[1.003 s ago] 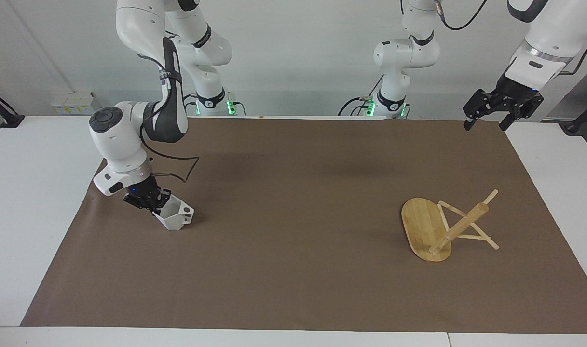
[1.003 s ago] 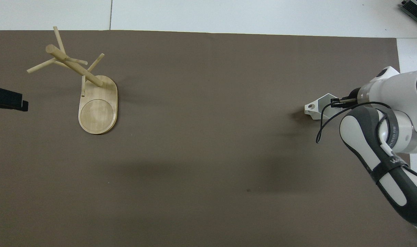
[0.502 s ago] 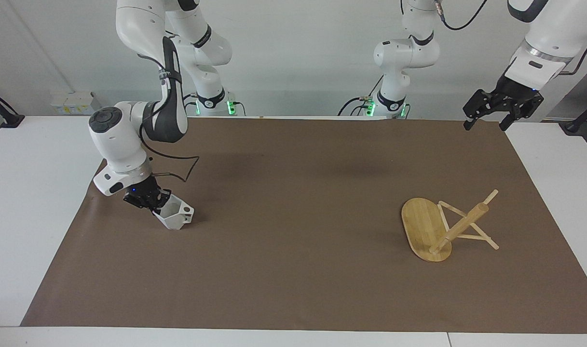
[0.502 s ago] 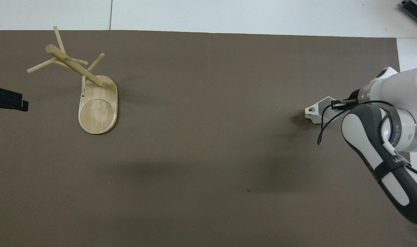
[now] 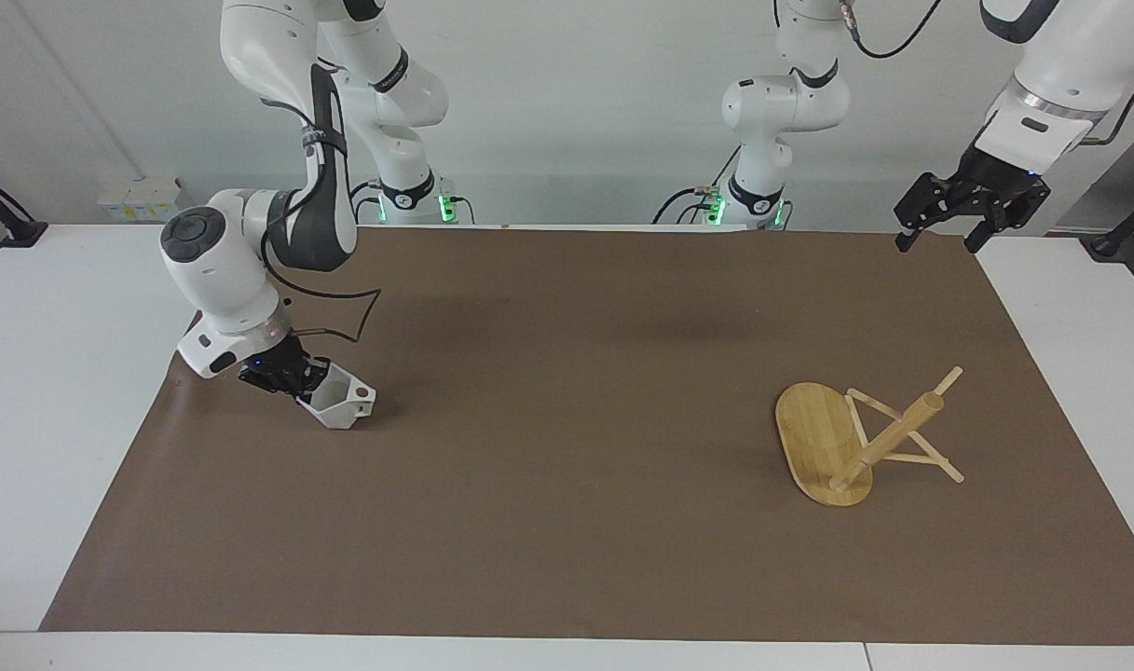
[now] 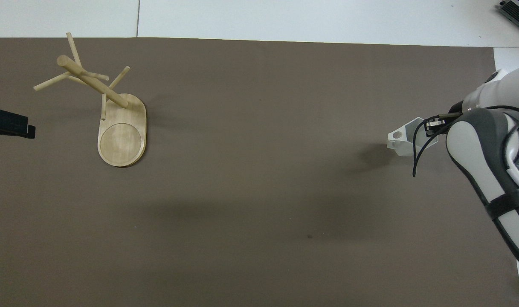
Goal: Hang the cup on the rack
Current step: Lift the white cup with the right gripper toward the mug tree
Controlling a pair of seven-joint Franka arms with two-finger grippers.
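Observation:
The white faceted cup (image 5: 339, 406) hangs tilted in my right gripper (image 5: 293, 380), which is shut on its rim, a little above the brown mat at the right arm's end of the table. It also shows in the overhead view (image 6: 401, 139), with its handle hole pointing toward the middle of the table and its shadow apart from it. The bamboo rack (image 5: 841, 443) stands on the mat at the left arm's end, its post and pegs bare; it also shows in the overhead view (image 6: 122, 128). My left gripper (image 5: 934, 239) waits open, high over the mat's corner.
The brown mat (image 5: 576, 391) covers most of the white table. The left gripper's black tip (image 6: 10, 123) shows at the overhead view's edge, beside the rack's base.
My right gripper has lifted the cup off the mat and drawn it slightly toward the right arm's end. The left arm and the rack have not moved.

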